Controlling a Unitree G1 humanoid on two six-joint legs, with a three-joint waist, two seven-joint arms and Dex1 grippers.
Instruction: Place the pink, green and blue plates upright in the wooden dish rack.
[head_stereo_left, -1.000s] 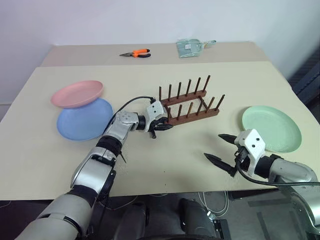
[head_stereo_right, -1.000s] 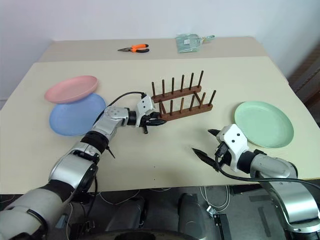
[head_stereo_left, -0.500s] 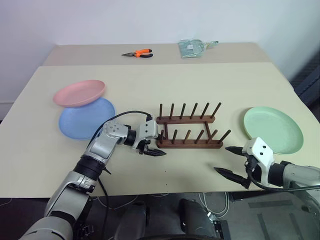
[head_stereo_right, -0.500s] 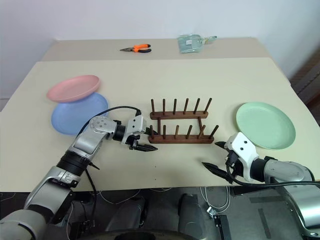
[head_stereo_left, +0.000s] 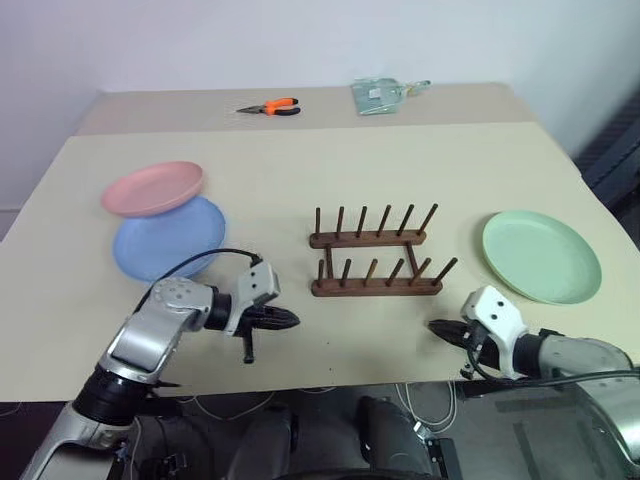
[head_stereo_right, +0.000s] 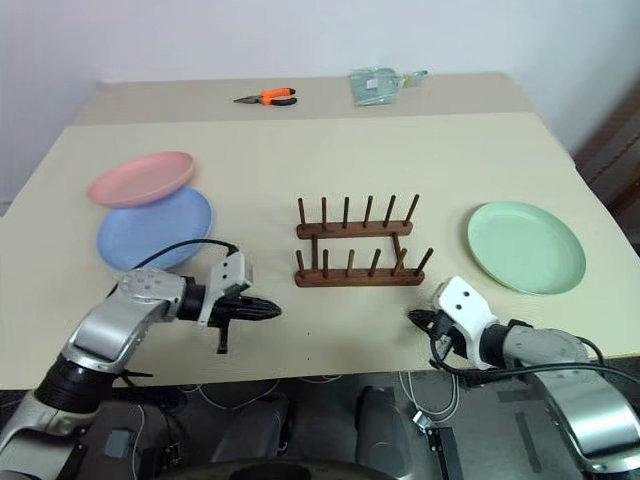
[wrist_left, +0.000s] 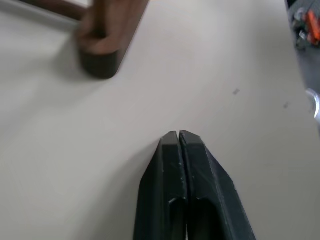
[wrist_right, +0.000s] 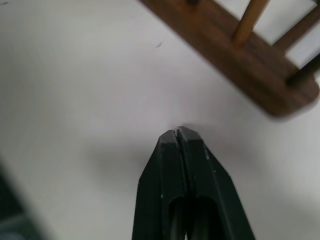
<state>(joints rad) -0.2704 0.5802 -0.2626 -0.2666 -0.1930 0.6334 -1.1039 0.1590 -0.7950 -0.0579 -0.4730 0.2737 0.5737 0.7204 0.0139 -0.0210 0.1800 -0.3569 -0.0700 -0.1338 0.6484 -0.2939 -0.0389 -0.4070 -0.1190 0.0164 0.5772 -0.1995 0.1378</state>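
Plates lie flat on the counter (head_stereo_left: 300, 150) around the wooden dish rack (head_stereo_left: 375, 255), which stands empty at the centre: the pink plate (head_stereo_left: 153, 188) overlaps the blue plate (head_stereo_left: 168, 236) to its left, the green plate (head_stereo_left: 541, 255) to its right. Left gripper (head_stereo_left: 290, 320) and right gripper (head_stereo_left: 436, 327), near the rack's front corners, have fingers pressed together, holding nothing, so no plate is yet taken up.
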